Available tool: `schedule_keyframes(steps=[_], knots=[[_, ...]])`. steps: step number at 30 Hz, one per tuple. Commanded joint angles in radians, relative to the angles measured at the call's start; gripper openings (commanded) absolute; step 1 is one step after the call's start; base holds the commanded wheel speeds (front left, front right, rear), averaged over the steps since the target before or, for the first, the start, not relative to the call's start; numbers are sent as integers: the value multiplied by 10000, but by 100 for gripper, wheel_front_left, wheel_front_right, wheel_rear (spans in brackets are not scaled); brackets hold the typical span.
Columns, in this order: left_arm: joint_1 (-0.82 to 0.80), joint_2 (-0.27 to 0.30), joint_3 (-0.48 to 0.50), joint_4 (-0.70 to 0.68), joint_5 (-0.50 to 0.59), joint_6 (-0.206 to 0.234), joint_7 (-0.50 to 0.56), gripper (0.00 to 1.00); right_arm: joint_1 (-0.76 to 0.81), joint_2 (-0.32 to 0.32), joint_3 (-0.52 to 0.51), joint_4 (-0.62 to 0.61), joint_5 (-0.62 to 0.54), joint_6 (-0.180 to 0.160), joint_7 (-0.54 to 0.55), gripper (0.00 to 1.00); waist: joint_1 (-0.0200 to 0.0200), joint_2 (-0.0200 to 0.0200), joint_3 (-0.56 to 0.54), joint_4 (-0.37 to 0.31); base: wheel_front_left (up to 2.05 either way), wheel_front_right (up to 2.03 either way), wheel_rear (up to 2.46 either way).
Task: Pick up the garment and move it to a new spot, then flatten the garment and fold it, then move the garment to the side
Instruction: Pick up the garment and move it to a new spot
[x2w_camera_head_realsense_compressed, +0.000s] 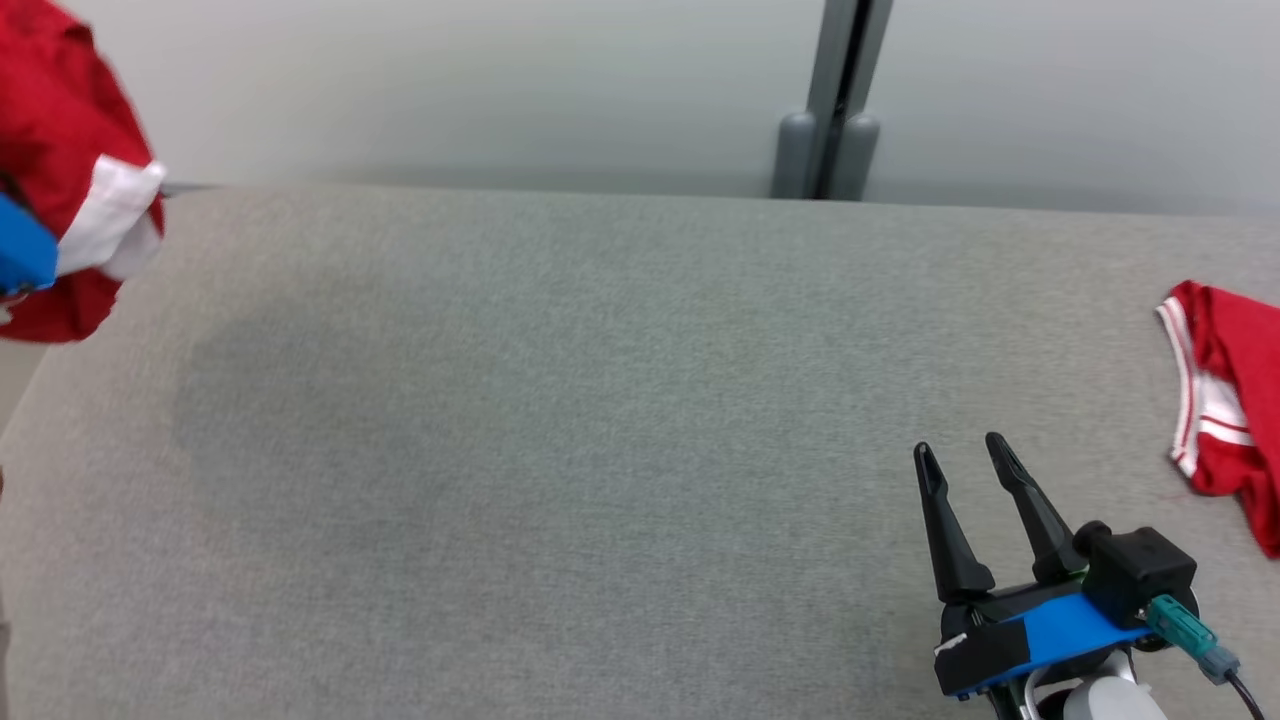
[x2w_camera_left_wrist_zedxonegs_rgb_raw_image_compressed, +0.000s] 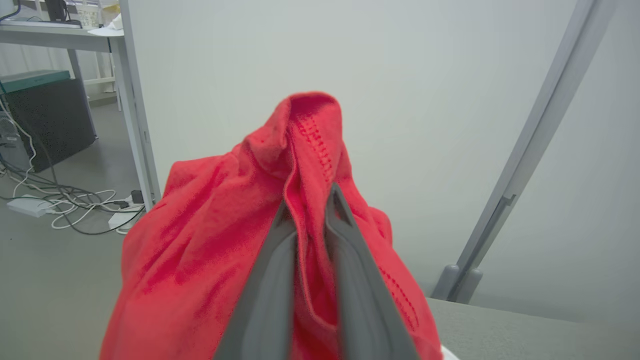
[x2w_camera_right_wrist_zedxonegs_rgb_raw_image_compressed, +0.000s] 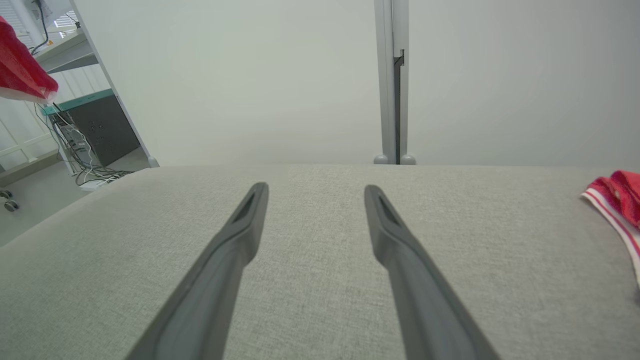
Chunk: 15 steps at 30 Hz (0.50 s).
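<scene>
One garment held: left jaws are pinching the red garment (x2w_camera_head_realsense_compressed: 60, 130), hanging bunched at upper left.
Right jaws: wide open at lower right, gripping nothing.
Plan: I am aiming for the bare counter (x2w_camera_head_realsense_compressed: 600, 420) mid-frame, moving fast and steering clear of the second red garment (x2w_camera_head_realsense_compressed: 1225, 400) at the right edge.

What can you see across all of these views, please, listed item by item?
held garment: one, red with white patch, up by the table's far-left corner
second garment: one, red with white stripes, lying at the table's right edge
table: one, grey fabric top, before the robot
post: one, grey, behind the table
cables: several, white and black, on the floor
left gripper: one, dark-fingered, shut on held garment
right gripper: one, dark-fingered, open over table's near right
</scene>
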<state>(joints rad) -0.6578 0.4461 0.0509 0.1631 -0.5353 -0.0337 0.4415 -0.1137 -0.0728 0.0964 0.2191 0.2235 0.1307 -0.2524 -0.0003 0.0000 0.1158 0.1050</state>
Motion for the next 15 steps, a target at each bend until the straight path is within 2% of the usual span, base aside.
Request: schedule_keyframes(steps=[1,9,15], knots=[[-227,-67,-147,-222,47,-58,84,0,140,22,-44,1,39,1,-50,100,3,0,-433,-413,0,0,0],[-702,-746,-1719,-1745,97,-471,763,0,291,66,37,-150,73,1,38,100,3,0,-751,-1322,0,0,0],[-41,-1671,-2972,-1605,-115,-641,799,0,280,98,155,-227,121,1,83,100,3,0,-601,-2148,0,0,0]])
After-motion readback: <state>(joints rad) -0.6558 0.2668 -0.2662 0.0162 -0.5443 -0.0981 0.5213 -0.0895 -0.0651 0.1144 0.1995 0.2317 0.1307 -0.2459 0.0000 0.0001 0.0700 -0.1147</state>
